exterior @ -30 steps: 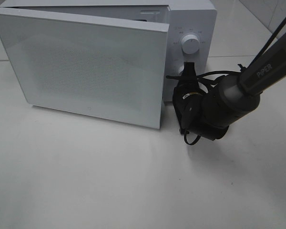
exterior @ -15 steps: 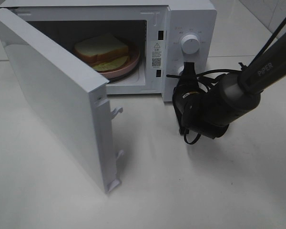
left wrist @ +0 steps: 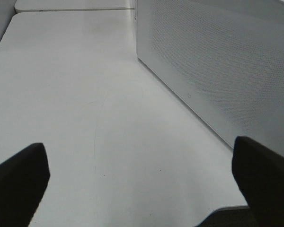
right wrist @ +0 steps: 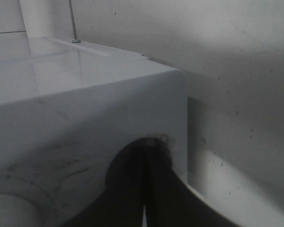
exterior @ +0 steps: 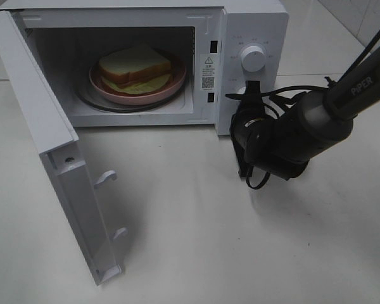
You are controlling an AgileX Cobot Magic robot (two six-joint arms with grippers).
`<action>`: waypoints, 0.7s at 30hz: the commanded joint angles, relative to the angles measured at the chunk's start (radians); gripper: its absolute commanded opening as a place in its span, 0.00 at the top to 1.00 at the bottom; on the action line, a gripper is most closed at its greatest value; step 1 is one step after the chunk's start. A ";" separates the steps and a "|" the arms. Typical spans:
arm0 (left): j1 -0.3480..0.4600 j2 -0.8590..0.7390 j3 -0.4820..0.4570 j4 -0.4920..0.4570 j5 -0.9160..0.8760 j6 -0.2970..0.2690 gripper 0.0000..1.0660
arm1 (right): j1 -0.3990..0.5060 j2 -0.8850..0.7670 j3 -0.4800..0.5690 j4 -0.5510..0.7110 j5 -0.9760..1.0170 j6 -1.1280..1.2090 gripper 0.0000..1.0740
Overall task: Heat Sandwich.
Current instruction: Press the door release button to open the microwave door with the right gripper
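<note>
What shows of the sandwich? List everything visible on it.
The sandwich is square, with soft white bread on top and a tan crust along the edges. At its front edge a reddish-brown filling shows, and a pale green lettuce layer sticks out below it. It looks whole and lies flat, turned slightly askew, on a round pink plate inside the cavity of the white microwave, whose door stands wide open. As far as shows, only the plate touches it. Its back and underside are hidden.
</note>
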 commanded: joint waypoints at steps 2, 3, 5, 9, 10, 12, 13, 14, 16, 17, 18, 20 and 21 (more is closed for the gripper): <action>0.001 -0.005 0.000 -0.008 -0.005 -0.002 0.09 | 0.010 -0.026 0.015 -0.059 -0.092 -0.004 1.00; 0.001 -0.005 0.000 -0.008 -0.005 -0.002 0.09 | 0.015 -0.028 0.024 -0.051 -0.089 0.000 1.00; 0.001 -0.005 0.000 -0.008 -0.005 -0.002 0.09 | 0.030 -0.046 0.060 -0.025 -0.073 0.000 1.00; 0.001 -0.005 0.000 -0.008 -0.005 -0.002 0.09 | 0.038 -0.076 0.100 -0.017 -0.072 -0.003 1.00; 0.001 -0.005 0.000 -0.008 -0.005 -0.002 0.09 | 0.038 -0.098 0.124 -0.018 -0.063 -0.010 1.00; 0.001 -0.005 0.000 -0.008 -0.005 -0.002 0.09 | 0.038 -0.111 0.137 -0.017 -0.052 -0.013 1.00; 0.001 -0.005 0.000 -0.008 -0.005 -0.002 0.09 | 0.038 -0.122 0.147 -0.017 -0.042 -0.017 1.00; 0.001 -0.005 0.000 -0.008 -0.005 -0.002 0.09 | 0.038 -0.149 0.175 -0.017 -0.034 -0.032 1.00; 0.001 -0.005 0.000 -0.008 -0.005 -0.002 0.09 | 0.038 -0.164 0.189 -0.017 -0.031 -0.040 1.00; 0.001 -0.005 0.000 -0.008 -0.005 -0.002 0.09 | 0.038 -0.180 0.203 -0.017 -0.021 -0.052 1.00; 0.001 -0.005 0.000 -0.008 -0.005 -0.002 0.09 | 0.038 -0.211 0.232 -0.020 -0.005 -0.079 1.00; 0.001 -0.005 0.000 -0.008 -0.005 -0.002 0.09 | 0.038 -0.230 0.247 -0.022 0.006 -0.093 1.00; 0.001 -0.005 0.000 -0.008 -0.005 -0.002 0.09 | 0.038 -0.245 0.258 -0.029 0.020 -0.101 1.00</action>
